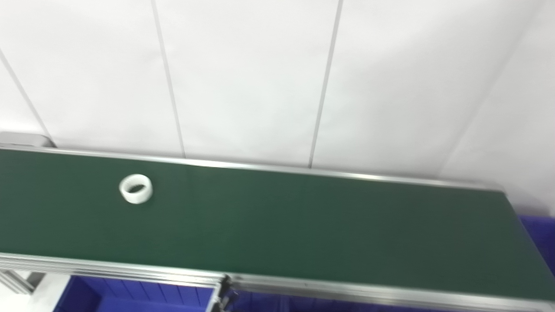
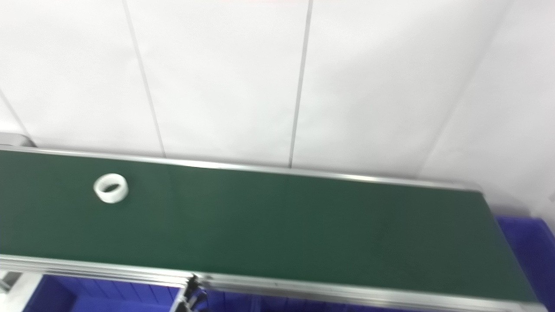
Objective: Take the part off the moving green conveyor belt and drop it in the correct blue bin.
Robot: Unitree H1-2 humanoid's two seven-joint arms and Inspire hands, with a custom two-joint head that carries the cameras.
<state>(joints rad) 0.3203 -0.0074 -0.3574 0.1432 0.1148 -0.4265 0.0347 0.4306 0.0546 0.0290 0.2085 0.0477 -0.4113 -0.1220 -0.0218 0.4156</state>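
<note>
Belt: the green conveyor belt (image 1: 303,225) runs across the whole view, edged by silver rails, sloping a little lower toward its right end.
Part: a white ring (image 1: 136,189) sits on the conveyor belt, lying flat with its hole facing up, toward the belt's left end and nearer the far rail than the near one. Nothing touches it.
Bins: a blue bin (image 1: 130,297) shows below the belt's near rail, under the left half; its ribbed inner wall is plain to see, its contents are not. More blue plastic (image 1: 537,234) peeks out past the belt's right end, and a strip of blue shows under the near rail's right half; whether these are one bin or several, I cannot tell.
Backdrop: a white panelled wall (image 1: 260,78) rises right behind the belt's far rail, thin seams running up it.
Left hand: out of view in both cameras, so I cannot tell whether it is spread, closed or gripping anything.
Right hand: likewise out of view, its state unknown.
Sharpness: both views are slightly blurred, so fine detail on the ring is lost.
</note>
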